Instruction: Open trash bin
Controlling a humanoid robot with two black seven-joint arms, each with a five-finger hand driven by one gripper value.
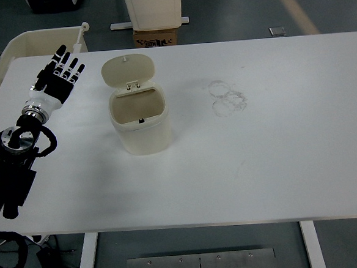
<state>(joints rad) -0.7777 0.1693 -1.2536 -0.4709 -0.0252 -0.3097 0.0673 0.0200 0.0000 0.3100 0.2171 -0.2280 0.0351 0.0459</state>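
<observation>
Since the trash bin (141, 121) left of mid-table already stands with its lid (128, 69) tipped back and mouth exposed, opening looks done; the left hand (58, 77) hovers beside it, fingers spread, holding nothing

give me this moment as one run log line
task: open trash bin | trash bin: upright, left of table centre | lid: open, tipped back | left hand: fingers spread, empty, left of bin, not touching | right hand: not in view

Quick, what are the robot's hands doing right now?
Left robot hand: open, fingers spread, holding nothing.
Right robot hand: not in the picture.
</observation>
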